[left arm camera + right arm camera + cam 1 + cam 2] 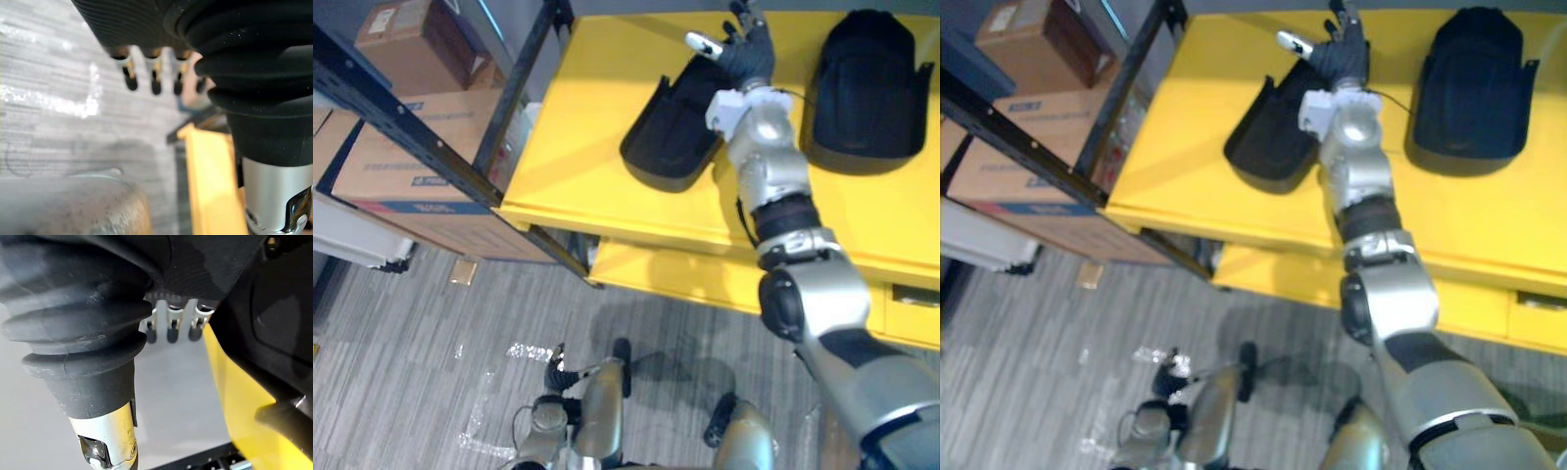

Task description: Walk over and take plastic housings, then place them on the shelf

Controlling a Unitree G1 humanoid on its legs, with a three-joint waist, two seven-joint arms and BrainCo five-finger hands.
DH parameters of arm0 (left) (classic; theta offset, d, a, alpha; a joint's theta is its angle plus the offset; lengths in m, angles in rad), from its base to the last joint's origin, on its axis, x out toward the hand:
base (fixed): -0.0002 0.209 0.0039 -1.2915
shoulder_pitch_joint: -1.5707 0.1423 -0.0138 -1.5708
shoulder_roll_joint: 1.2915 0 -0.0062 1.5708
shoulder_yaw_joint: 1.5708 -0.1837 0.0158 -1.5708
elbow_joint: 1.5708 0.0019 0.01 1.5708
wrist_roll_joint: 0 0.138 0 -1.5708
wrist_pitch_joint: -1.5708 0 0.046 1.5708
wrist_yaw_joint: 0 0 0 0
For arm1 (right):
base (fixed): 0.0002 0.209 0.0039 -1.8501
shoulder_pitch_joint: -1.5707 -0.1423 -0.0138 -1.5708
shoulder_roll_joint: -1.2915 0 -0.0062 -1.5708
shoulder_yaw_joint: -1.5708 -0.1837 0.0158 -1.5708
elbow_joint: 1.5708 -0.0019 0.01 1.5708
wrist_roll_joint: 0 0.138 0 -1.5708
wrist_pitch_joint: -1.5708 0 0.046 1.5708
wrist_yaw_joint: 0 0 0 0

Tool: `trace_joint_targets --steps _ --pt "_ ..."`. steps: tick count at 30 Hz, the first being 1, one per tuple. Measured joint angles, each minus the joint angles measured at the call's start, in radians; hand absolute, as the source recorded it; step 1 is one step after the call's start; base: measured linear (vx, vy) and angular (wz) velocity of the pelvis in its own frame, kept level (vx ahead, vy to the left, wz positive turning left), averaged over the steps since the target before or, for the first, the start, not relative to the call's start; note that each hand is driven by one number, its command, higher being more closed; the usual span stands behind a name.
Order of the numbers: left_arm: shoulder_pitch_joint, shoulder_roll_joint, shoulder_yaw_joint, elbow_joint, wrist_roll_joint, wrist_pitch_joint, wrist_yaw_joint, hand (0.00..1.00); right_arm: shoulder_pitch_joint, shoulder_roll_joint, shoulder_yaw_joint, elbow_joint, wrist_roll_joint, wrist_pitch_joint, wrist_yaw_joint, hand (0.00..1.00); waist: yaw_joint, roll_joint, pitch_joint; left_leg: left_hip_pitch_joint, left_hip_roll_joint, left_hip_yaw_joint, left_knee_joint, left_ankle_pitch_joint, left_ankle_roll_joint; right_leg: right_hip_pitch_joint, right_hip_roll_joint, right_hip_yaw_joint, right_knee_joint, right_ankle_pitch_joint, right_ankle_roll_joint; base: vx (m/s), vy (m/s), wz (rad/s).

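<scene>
At the far left, cardboard boxes are stacked beside a black metal post on a grey striped floor (411,343). Near the bottom of the scene, the left hand (155,84) is hanging low over that floor. Its fingers (131,81) are pointing down, straight and relaxed, and are holding nothing.

To the right of the post, a yellow bench (578,166) is stretching across the far side, with a lower yellow level (656,269) showing beneath its near edge. Two black plastic housings are lying on the bench top, well apart from each other.

The left housing (671,132) is resting hollow side up, its rounded end pointing toward the near edge. The right arm is reaching far across the bench between the two. The right hand (747,49) is hovering at the far right corner of the left housing, spread wide with the thumb sticking out to the left and the fingers (168,330) straight and gripping nothing. Whether it is touching the housing cannot be told.

The right housing (867,88) is sitting just right of the arm, untouched.
</scene>
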Motion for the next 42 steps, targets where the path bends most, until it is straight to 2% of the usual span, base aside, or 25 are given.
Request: trace_joint_targets --steps 3,7,16,19,21,23,26,28,31,35,42 --pt "-0.005 0.0 0.002 0.001 -0.001 0.0 0.0 0.0 -0.001 -0.015 0.0 0.0 0.022 0.0 0.0 0.0 0.016 0.0 0.0 -0.018 -0.007 -0.011 0.005 0.001 -0.001 -0.012 -0.008 -0.01 0.015 -0.011 0.001 0.01 -0.009 0.14" --pt "-0.006 -0.005 0.024 0.009 -0.001 0.0 0.0 0.0 -0.015 -0.019 0.001 0.007 0.038 0.0 0.0 0.0 0.02 0.0 0.0 -0.021 -0.028 -0.028 0.006 0.002 -0.001 -0.006 -0.032 -0.031 0.031 -0.022 0.003 0.02 -0.015 0.18" --pt "-0.008 -0.004 0.026 0.01 -0.001 0.0 0.001 0.0 -0.016 -0.032 0.001 0.011 0.079 -0.008 -0.002 0.0 0.033 0.001 0.0 -0.035 -0.033 -0.042 0.012 0.001 -0.001 0.006 -0.032 -0.056 0.023 -0.022 0.003 0.01 0.001 0.06" --pt "-0.01 -0.004 0.027 0.011 -0.002 0.0 0.001 0.0 -0.016 -0.033 -0.005 -0.002 0.07 -0.018 -0.029 0.0 0.032 0.001 0.0 -0.035 -0.032 -0.041 0.013 0.001 0.0 0.006 -0.032 -0.056 0.023 -0.022 0.003 0.0 0.0 0.0" --pt "-0.02 -0.004 0.028 0.02 -0.004 0.001 0.004 0.0 0.008 -0.031 -0.01 -0.104 0.005 -0.021 -0.089 0.0 0.03 0.001 0.0 -0.036 -0.031 -0.041 0.012 0.001 0.0 0.006 -0.031 -0.056 0.02 -0.022 0.003 0.0 0.0 0.0" --pt "-0.037 -0.005 0.029 0.048 -0.008 0.003 0.025 0.0 0.107 0.0 -0.016 -0.381 -0.148 -0.042 -0.204 0.0 0.024 0.0 0.0 -0.035 -0.03 -0.037 0.013 0.001 0.0 0.007 -0.029 -0.055 0.013 -0.02 0.006 0.0 0.0 0.0" --pt "-0.039 -0.008 0.029 0.051 -0.007 0.009 0.042 0.0 0.262 0.087 -0.018 -0.651 -0.359 -0.054 -0.326 0.0 0.001 -0.001 0.001 -0.028 -0.023 -0.018 0.012 0.0 0.001 0.009 -0.026 -0.046 0.005 -0.019 0.008 0.03 -0.009 -0.08" --pt "-0.038 -0.008 0.029 0.05 -0.006 0.011 0.057 0.0 0.337 0.138 -0.014 -0.691 -0.471 -0.051 -0.371 0.0 -0.007 -0.006 0.003 -0.008 -0.016 0.0 0.005 -0.001 0.002 0.01 -0.021 -0.024 0.002 -0.017 0.009 0.02 -0.021 -0.27" --pt "-0.037 -0.023 0.026 0.043 0.0 0.018 0.072 0.0 0.411 0.182 -0.013 -0.689 -0.563 -0.035 -0.413 0.0 -0.012 -0.008 0.004 0.016 0.001 0.022 -0.005 -0.001 0.001 0.01 -0.007 0.001 -0.004 -0.012 0.008 -0.01 -0.027 -0.27" --pt "-0.033 -0.023 0.024 0.037 -0.001 0.018 0.073 0.0 0.424 0.182 -0.019 -0.686 -0.58 -0.034 -0.42 0.0 -0.015 -0.01 0.004 0.022 0.014 0.024 -0.01 -0.001 -0.002 0.011 0.004 0.003 -0.003 -0.011 0.007 -0.03 -0.033 -0.1" --pt "-0.013 -0.018 0.024 0.011 -0.009 0.002 0.079 0.0 0.415 0.202 -0.098 -0.533 -0.481 -0.027 -0.417 0.0 -0.013 -0.035 0.001 0.025 0.014 0.037 -0.015 0.0 -0.002 0.01 0.003 0.007 -0.012 -0.003 0.008 0.0 0.0 0.0"
